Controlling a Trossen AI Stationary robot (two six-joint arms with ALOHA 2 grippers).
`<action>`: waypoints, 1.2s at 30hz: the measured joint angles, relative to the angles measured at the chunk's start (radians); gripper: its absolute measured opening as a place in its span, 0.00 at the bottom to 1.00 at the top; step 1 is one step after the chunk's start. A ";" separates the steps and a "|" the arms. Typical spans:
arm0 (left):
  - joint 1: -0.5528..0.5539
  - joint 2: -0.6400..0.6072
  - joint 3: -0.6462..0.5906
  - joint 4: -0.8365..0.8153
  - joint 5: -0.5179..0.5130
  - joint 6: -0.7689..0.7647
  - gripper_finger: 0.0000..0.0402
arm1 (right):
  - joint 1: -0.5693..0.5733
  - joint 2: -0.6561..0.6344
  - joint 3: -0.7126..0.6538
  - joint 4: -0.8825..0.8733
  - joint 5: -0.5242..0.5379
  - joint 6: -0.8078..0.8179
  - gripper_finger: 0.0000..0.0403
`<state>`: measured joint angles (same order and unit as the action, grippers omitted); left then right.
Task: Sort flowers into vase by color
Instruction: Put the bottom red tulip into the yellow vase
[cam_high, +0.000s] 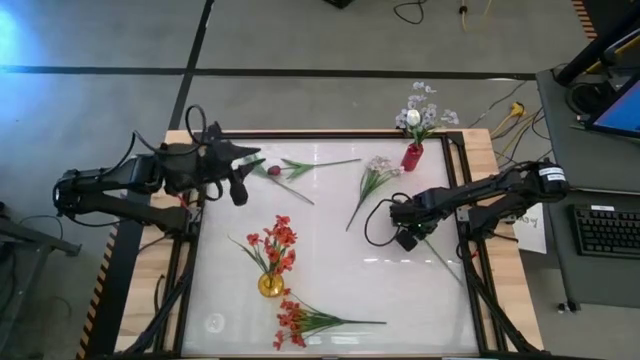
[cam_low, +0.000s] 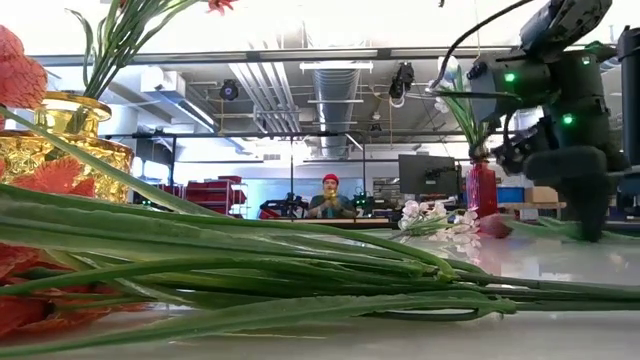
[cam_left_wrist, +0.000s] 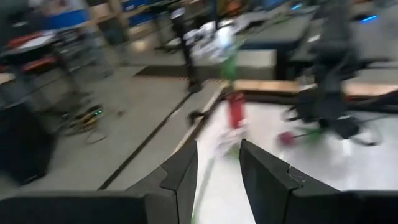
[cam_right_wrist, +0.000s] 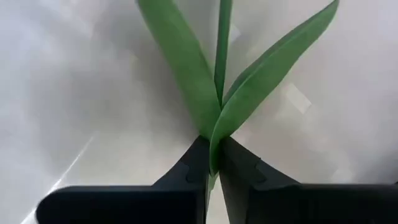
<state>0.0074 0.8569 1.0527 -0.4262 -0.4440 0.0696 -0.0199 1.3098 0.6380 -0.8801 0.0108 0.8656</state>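
My left gripper (cam_high: 258, 158) hangs over the table's far left empty, above a maroon tulip (cam_high: 273, 170) on the table, whose green stem (cam_high: 325, 161) sticks out toward the red vase (cam_high: 411, 156) of white blossoms (cam_high: 420, 110). My right gripper (cam_high: 407, 236) points down at the right side, shut on a second tulip; its maroon bud (cam_low: 495, 226) shows in the low view and its stem (cam_high: 445, 265) runs toward the near right. A pale lavender spray (cam_high: 378, 168) lies by the red vase. A gold vase (cam_high: 270, 285) holds red flowers (cam_high: 278, 240). A red spray (cam_high: 295, 322) lies near it. My left gripper has nothing between its two fingers, which point nearly level toward the table's right. My right gripper pinches the second tulip where its two leaves meet the stem (cam_right_wrist: 214, 134), between its two fingers. The fingers come from above, pointing down, and the stem and leaves (cam_right_wrist: 186, 68) spread flat over the table beyond them.
The white table top lies inside a black frame (cam_high: 190, 270) on a wooden base. Cables (cam_high: 505, 110) and a keyboard (cam_high: 605, 230) are beyond the right edge. A person (cam_low: 328, 197) sits far behind the table in the low view.
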 joint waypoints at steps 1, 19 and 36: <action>-0.002 0.001 0.000 0.017 0.041 0.004 0.26 | 0.012 -0.013 0.006 -0.002 0.031 -0.002 0.05; -0.111 0.130 0.000 0.257 0.359 -0.005 0.27 | 0.327 -0.250 0.198 0.585 0.475 -0.376 0.04; -0.123 0.413 0.119 0.390 0.434 0.033 0.52 | 0.324 0.012 0.595 0.936 0.472 -1.070 0.04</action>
<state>-0.1154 1.2700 1.1719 -0.0358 -0.0097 0.1022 0.3044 1.3214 1.2329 0.0560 0.4828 -0.2046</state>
